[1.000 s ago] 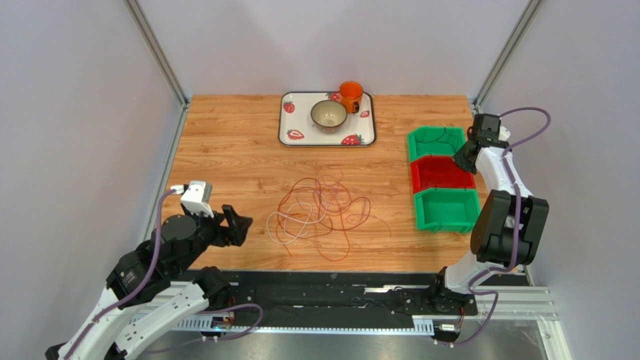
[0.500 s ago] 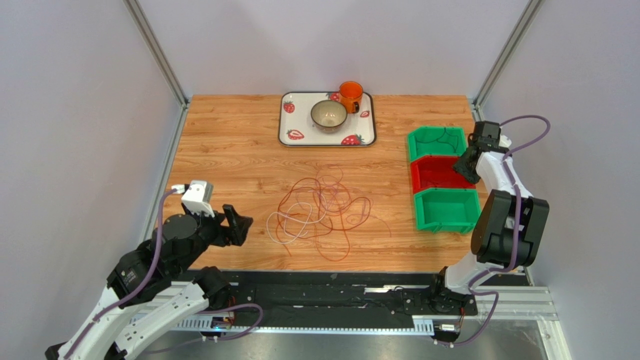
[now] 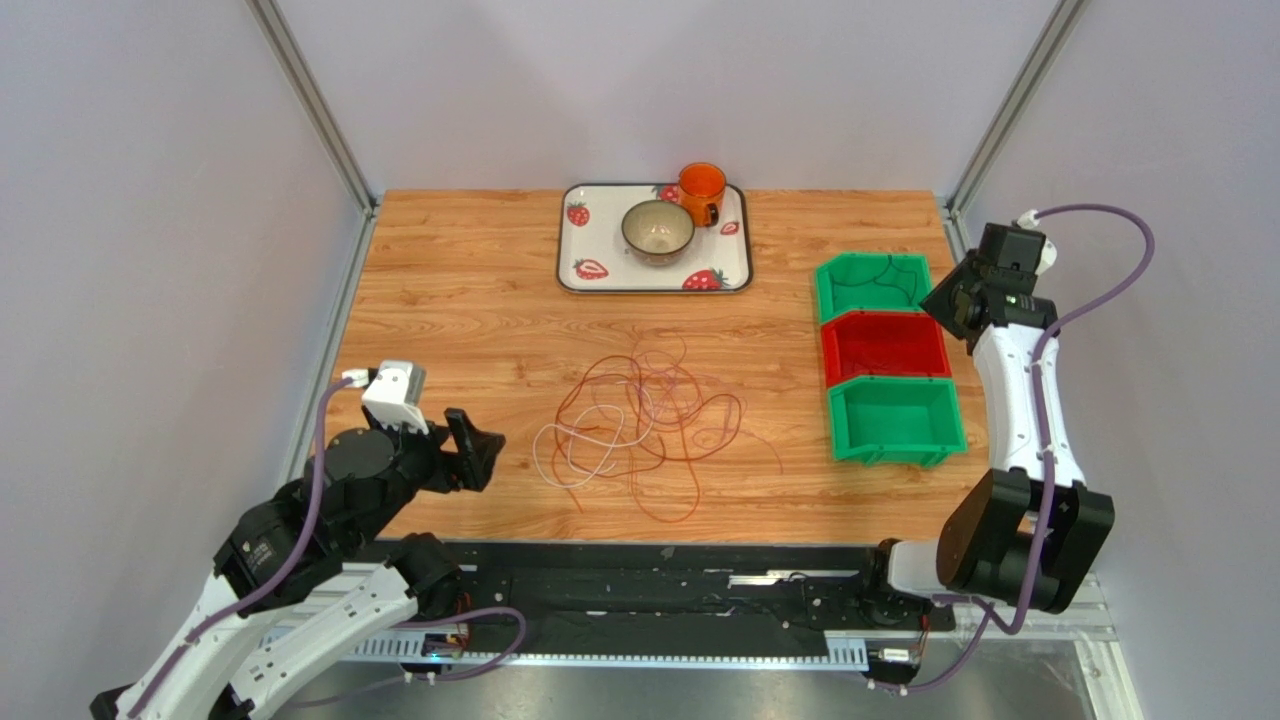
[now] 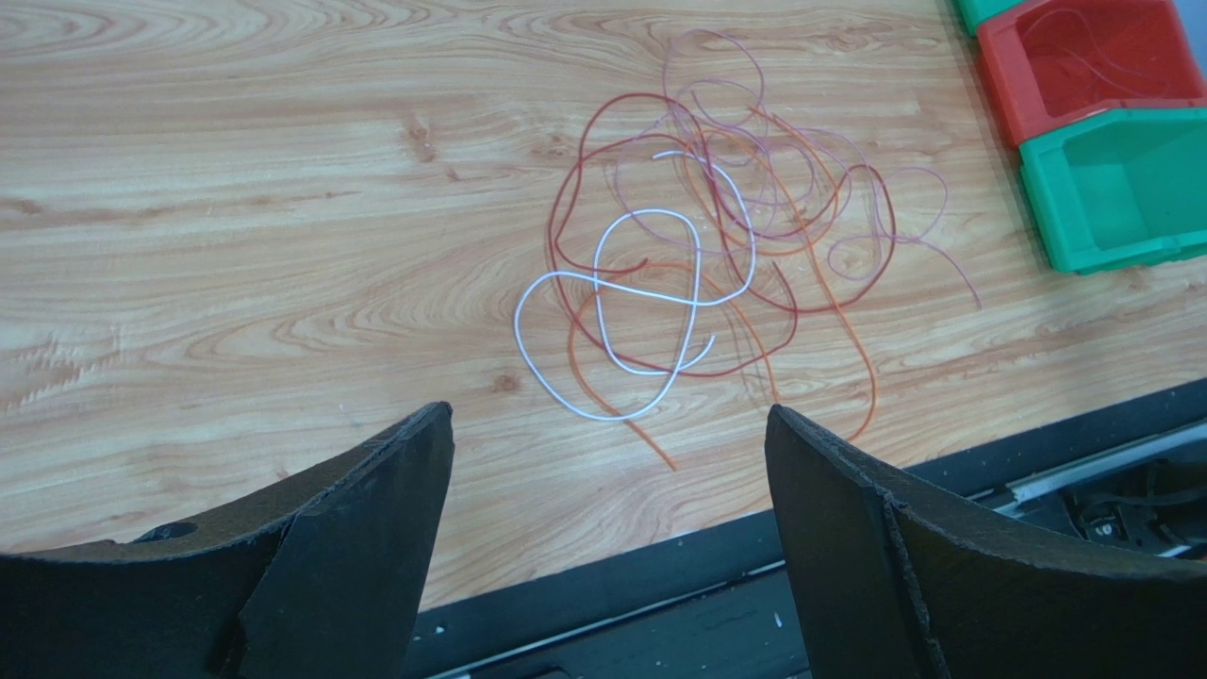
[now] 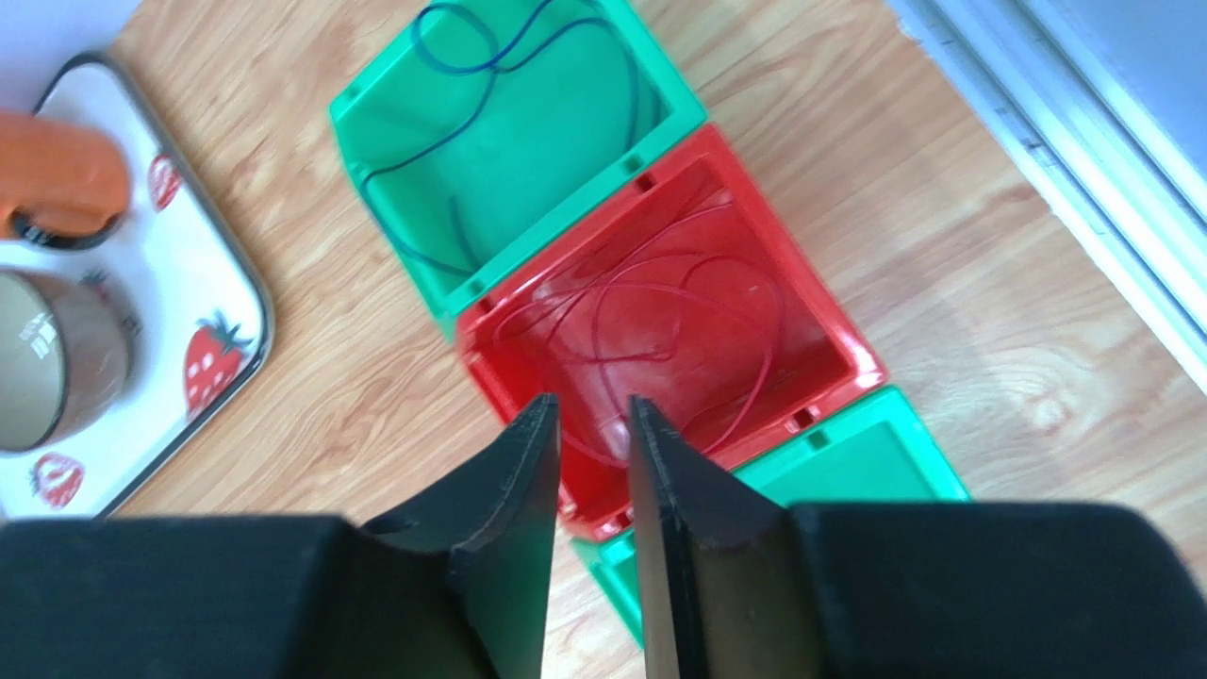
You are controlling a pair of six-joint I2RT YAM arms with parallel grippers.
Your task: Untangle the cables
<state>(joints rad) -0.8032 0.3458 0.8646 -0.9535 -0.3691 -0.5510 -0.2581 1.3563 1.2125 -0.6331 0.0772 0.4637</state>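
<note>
walls: plain pale lilac-grey wall panels (image 3: 661, 75) behind and on both sides | corners: two slanting silver metal posts (image 3: 310, 98) reaching the table's far corners | furniture: rectangular light-brown wood-grain table (image 3: 451, 285), black metal rail (image 3: 646, 578) along its near edge | below: dull grey metal surface (image 3: 676, 693) | light: even, soft, faint shadows

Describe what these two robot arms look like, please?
Both are built alike: the left arm and right arm have white links between chunky black joints. A thick purple hose loops along each. A small white camera box sits at the left wrist. Each arm ends in two flat, black, wedge-shaped fingers.
</note>
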